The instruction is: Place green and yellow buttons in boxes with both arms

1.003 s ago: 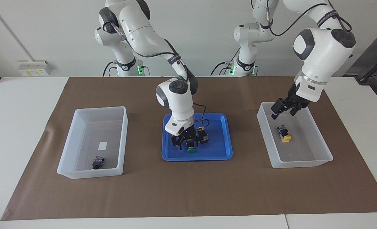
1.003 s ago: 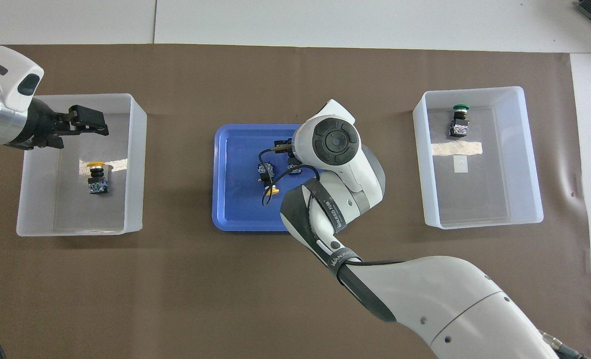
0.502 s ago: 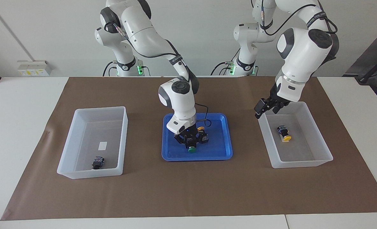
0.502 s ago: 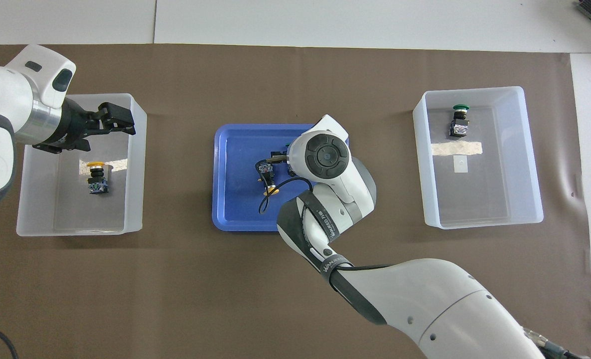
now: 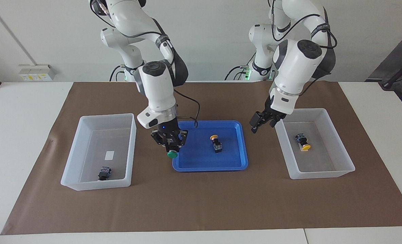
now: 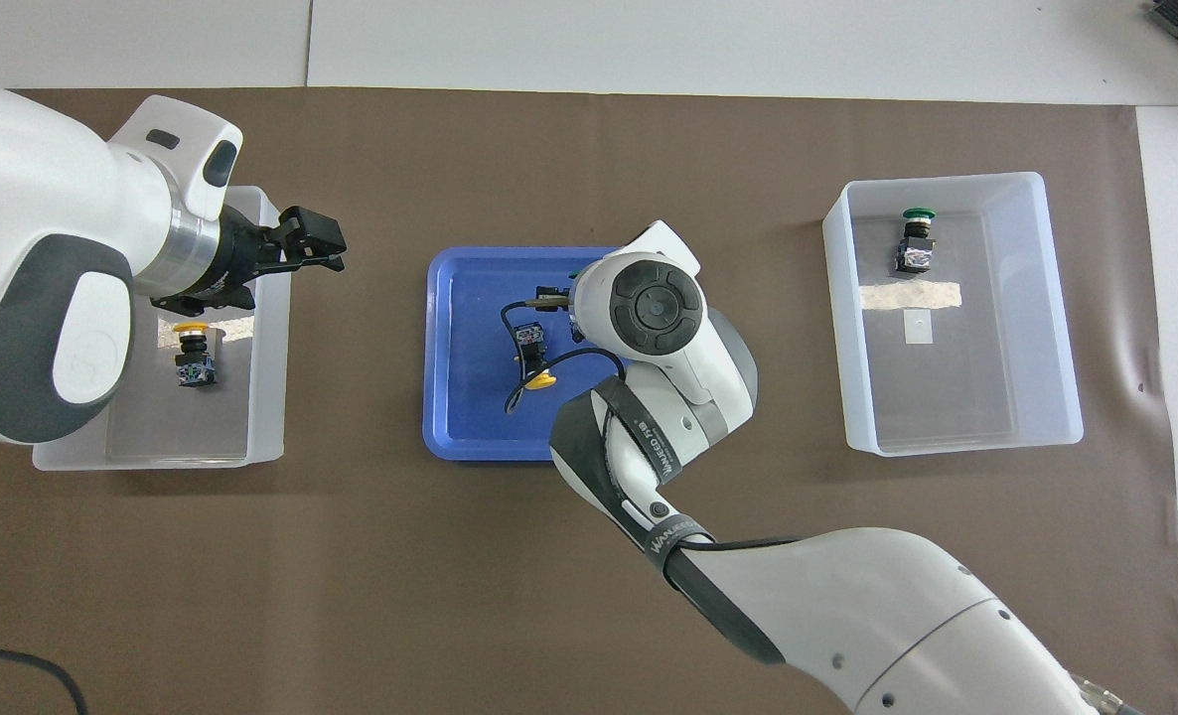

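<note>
The right hand (image 5: 170,148) has lifted out of the blue tray (image 5: 236,162) in the last moment, clenched on a green button (image 5: 172,154), and now hangs over the tray's edge toward the right arm's end of the worktop, on the side of the box (image 5: 85,184) that already holds one green button (image 5: 104,173). In the hand the button is held roughly level, long axis along the worktop's depth, green cap pointing away from the robots and dark body between the fingers. The pick looks done, so what remains for this button is the carry to that box and the drop. The left hand (image 5: 262,121) has meanwhile swung out of the other box (image 5: 323,174) and now hovers released and empty over the brown mat between that box and the tray, which suggests it is coming for the last piece. That piece, a yellow button (image 5: 216,143), lies alone near the middle of the tray, tipped on its side, its long axis running along the worktop's depth with the yellow cap toward the robots' edge. A second yellow button (image 5: 303,141) rests on its side in the box at the left arm's end, cap pointing toward the worktop's edge away from the robots.
</note>
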Controlling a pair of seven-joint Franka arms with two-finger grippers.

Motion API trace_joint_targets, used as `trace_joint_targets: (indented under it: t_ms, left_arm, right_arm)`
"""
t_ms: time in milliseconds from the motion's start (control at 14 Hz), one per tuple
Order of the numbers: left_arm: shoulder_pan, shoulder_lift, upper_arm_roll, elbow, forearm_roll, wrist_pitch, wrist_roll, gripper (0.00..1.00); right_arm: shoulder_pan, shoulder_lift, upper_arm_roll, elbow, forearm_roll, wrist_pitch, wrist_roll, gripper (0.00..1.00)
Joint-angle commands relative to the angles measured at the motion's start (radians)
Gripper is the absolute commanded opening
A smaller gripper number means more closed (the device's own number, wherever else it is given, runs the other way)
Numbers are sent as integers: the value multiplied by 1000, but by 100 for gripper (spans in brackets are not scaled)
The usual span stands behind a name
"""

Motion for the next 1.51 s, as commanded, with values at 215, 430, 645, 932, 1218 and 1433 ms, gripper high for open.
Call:
trace_joint_targets:
  t_ms: [215,430,645,932,1218,1433]
  left_arm:
    - [-167,145,17,-6,106,156,-238,100]
    - [-248,244,18,31,194,174,-364,100]
    - [-305,291,21,32,215,211,-435,100]
    - [-311,290,21,-7,238,242,-446,100]
    - [-311,280,21,-55,263,277,-440,99]
    - [-308,280,21,-47,263,276,-434,0]
  right_arm:
    - [-196,-81,17,-87,-6,-24,-173,0]
    - [-290,-58,17,-87,-6,-13,-270,0]
    - [-351,16,15,-82,-6,149,-292,0]
    - [-388,92,15,-76,-6,219,-298,0]
    - [-408,128,15,-75,-6,217,-307,0]
    - [-416,142,15,-70,-17,216,-342,0]
